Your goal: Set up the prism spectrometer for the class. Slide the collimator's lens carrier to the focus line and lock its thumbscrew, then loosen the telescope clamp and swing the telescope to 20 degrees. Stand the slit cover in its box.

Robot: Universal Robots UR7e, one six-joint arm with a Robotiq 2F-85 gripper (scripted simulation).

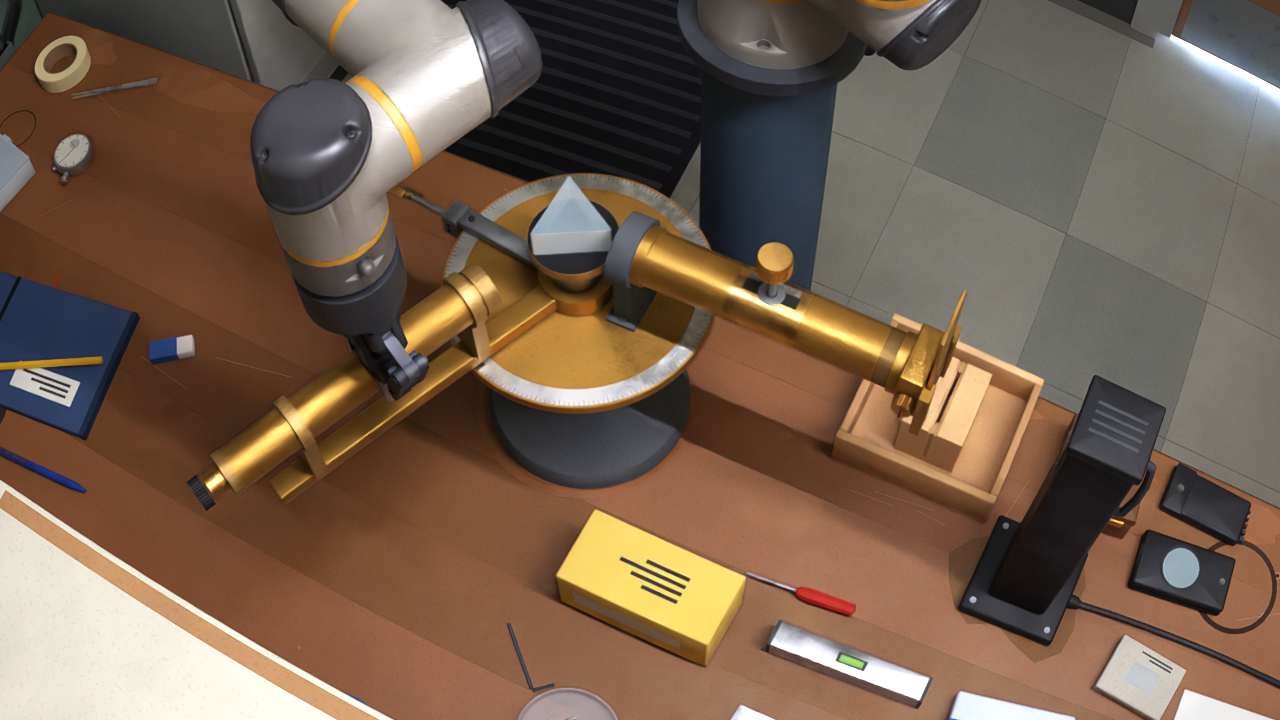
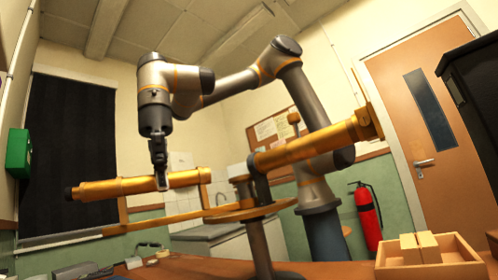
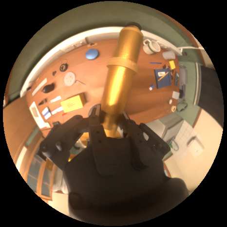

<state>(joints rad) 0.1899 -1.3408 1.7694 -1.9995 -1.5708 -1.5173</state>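
The brass telescope (image 1: 358,381) (image 2: 135,183) (image 3: 120,70) reaches from the spectrometer's round graduated table (image 1: 582,300) toward the front left, its eyepiece over the desk. A grey prism (image 1: 570,224) stands at the table's centre. The telescope clamp lever (image 1: 452,215) sticks out behind the table. The collimator (image 1: 770,304) (image 2: 312,142) runs to the right with its brass thumbscrew (image 1: 774,264) on top. The slit cover (image 1: 949,336) sits on the collimator's end, above the wooden box (image 1: 940,416) (image 2: 429,256). My gripper (image 1: 394,376) (image 2: 161,182) (image 3: 109,121) comes down from above at mid-tube and is closed around the telescope.
Behind the spectrometer stands my arm's dark blue pedestal (image 1: 765,152). In front lie a yellow box (image 1: 651,587), a red screwdriver (image 1: 810,595) and a level (image 1: 846,663). A black lamp housing (image 1: 1065,515) stands right of the wooden box. A blue notebook (image 1: 54,354) lies on the left.
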